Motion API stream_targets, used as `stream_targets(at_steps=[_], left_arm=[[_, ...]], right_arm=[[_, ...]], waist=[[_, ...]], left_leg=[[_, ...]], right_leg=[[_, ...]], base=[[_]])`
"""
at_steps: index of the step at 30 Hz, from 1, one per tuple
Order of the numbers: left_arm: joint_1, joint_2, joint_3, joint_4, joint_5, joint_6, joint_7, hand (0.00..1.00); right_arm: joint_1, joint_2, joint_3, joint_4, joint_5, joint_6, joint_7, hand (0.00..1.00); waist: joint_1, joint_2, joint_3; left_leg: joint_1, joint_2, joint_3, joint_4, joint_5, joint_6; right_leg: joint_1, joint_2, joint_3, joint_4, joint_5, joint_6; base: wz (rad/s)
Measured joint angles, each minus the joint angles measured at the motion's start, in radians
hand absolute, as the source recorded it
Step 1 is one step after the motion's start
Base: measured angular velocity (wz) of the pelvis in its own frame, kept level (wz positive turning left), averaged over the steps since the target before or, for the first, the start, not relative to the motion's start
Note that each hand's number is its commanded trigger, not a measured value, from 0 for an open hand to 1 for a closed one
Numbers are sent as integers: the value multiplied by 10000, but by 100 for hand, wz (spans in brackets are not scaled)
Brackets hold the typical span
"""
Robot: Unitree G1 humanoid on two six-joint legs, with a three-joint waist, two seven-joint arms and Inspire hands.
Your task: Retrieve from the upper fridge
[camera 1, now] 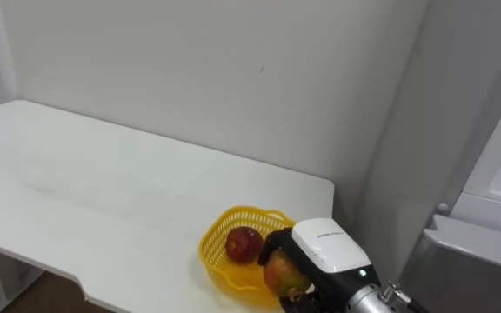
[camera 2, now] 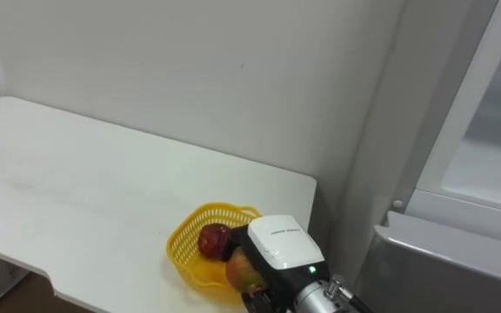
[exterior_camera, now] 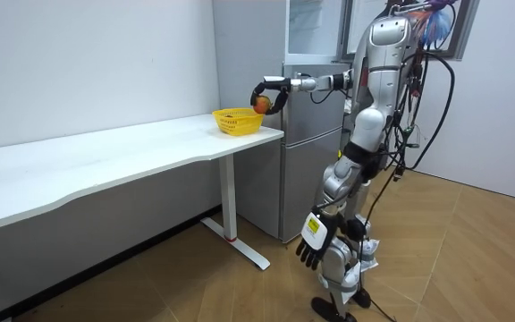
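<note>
Placing step judged in hand. A round orange-red fruit [camera 1: 281, 274] is held in the curled fingers of the right hand [camera 1: 322, 246], just over the rim of the yellow plastic mesh basket [camera 1: 211, 236]. A red apple [camera 1: 243, 243] lies inside the basket. Next, lowering into the basket and release are called for. The left hand [exterior_camera: 314, 237] hangs relaxed, well apart from the basket.

The basket [camera 1: 214, 256] is yellow openwork on the white table [camera 1: 103, 187], holding a dark red apple [camera 1: 243, 243]; above its rim a red-orange-yellow fruit [camera 1: 283, 275] sits in the black-and-white right hand [camera 1: 324, 248], with the grey fridge [camera 1: 464, 271] beside the basket.
</note>
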Motion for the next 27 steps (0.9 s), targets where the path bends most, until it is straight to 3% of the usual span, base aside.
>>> stream_targets(at_steps=[9, 24, 25, 26, 27], left_arm=[[8, -4, 15, -15, 3, 3, -43, 0], [9, -9, 11, -16, 3, 2, -85, 0], [9, -9, 12, -20, 3, 3, -85, 0], [9, -9, 12, -30, 3, 3, -84, 0], [5, -9, 11, -34, 3, 3, -78, 0]], right_arm=[[-214, -3, -4, -39, -9, 9, 6, 100], [-689, -4, -13, -19, 145, 8, -23, 99], [-689, -4, -13, -17, 194, 13, -23, 22], [-689, -4, -13, -15, 244, 20, -23, 0], [-690, -4, -13, -15, 314, 20, -23, 0]], waist=[[-23, -52, -41], [5, -57, -36], [3, -57, -35], [1, -56, -34], [-1, -59, -32]], left_leg=[[-69, 3, 2, 22, 1, -1], [-64, -7, -37, 15, 1, -1], [-64, -8, -38, 15, 1, -1], [-64, -9, -41, 16, 1, -1], [-64, -10, -43, 16, 1, -1]], right_leg=[[-68, 3, 9, 3, 1, -2], [-48, -9, -36, 5, 1, -1], [-47, -10, -40, 5, 1, -1], [-46, -12, -50, 5, 1, -1], [-47, -13, -51, 5, 0, 0]], base=[[0], [0], [0], [0], [0]])
